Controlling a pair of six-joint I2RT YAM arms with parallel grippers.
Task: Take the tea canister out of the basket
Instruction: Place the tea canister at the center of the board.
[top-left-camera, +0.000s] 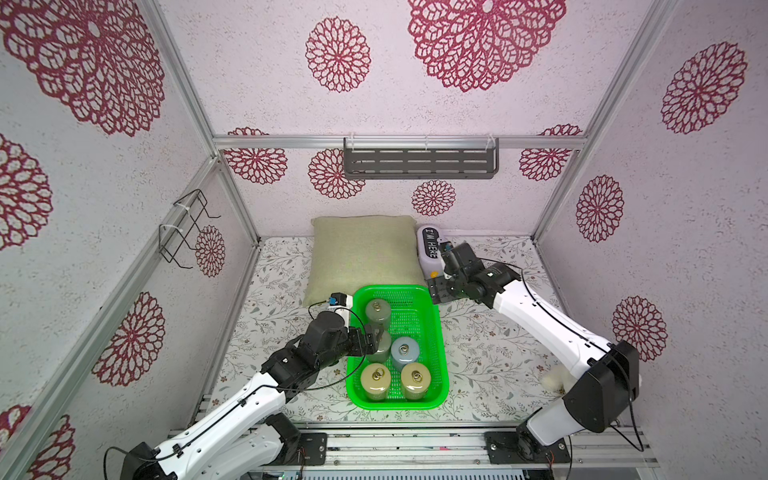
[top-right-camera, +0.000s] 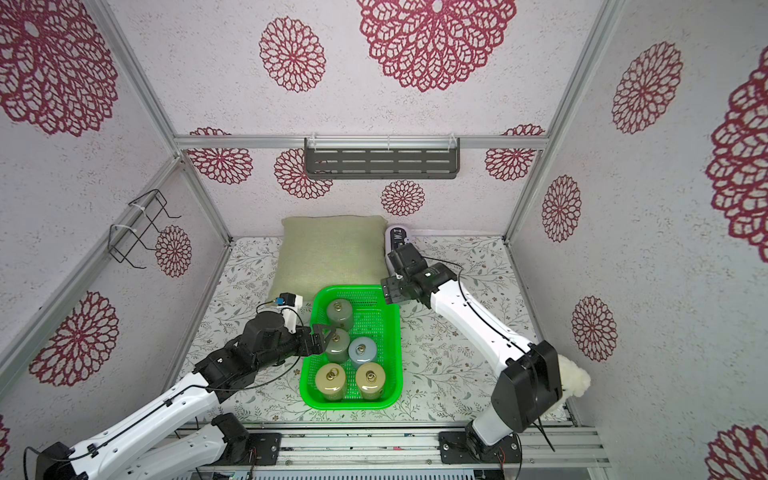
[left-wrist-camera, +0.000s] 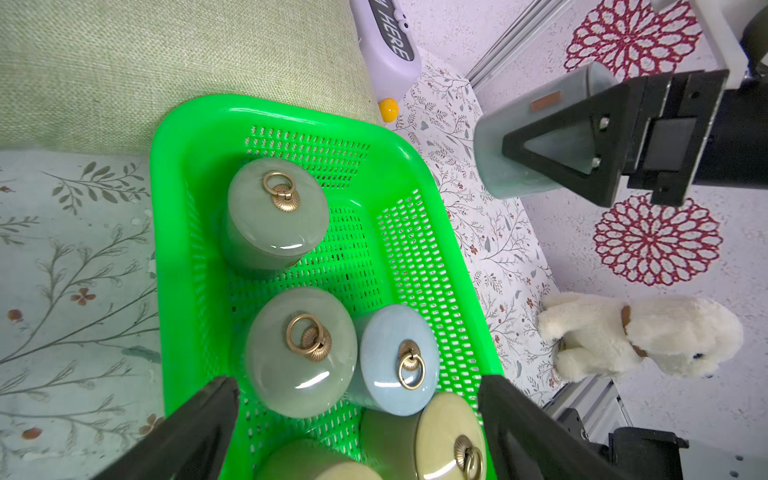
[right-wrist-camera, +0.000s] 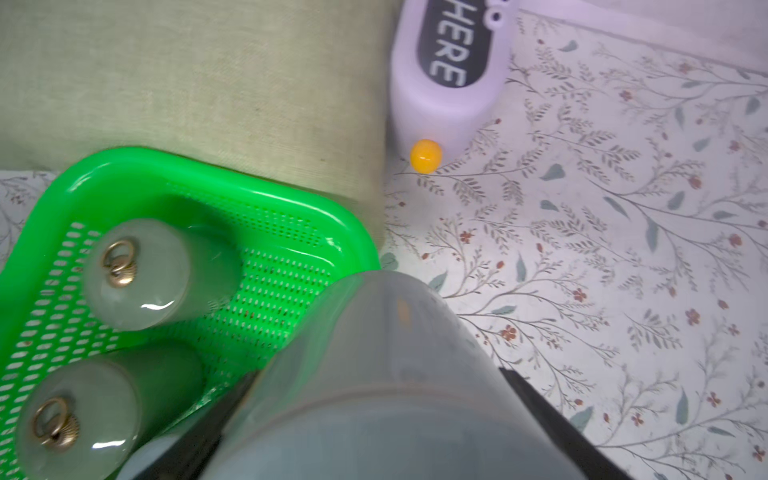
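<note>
the right gripper (left-wrist-camera: 536, 143) is clamped on a grey-blue tea canister (left-wrist-camera: 519, 124), its black fingers (left-wrist-camera: 557, 164) pressed to the canister's sides. the canister is held tilted, outside the green basket (top-left-camera: 395, 404) and just beside its far right corner, over the floral table cover (top-left-camera: 490, 353). in the right wrist view its body fills the foreground and overlaps that corner of the rim. 5 more canisters stand upright in the basket, each with a brass ring on its lid: 2 sage green ones (top-left-camera: 377, 309) (left-wrist-camera: 299, 353) along the left side, a pale blue one (top-left-camera: 405, 351) in the middle, and 2 cream ones (top-left-camera: 376, 380) (top-left-camera: 415, 380) at the near end. the left gripper (top-right-camera: 326, 334) reaches over the basket's left rim with its fingers spread wide and gripping nothing – they flank the second green canister, but i cannot tell whether they touch it. behind the basket lies an olive pillow (top-left-camera: 361, 253), touching its far rim; a lilac box lettered "i'm here" (top-left-camera: 428, 249) sits beside the pillow with a small yellow ball (right-wrist-camera: 426, 155) at its foot. a white plush toy (left-wrist-camera: 631, 336) lies near the right arm's base.
</note>
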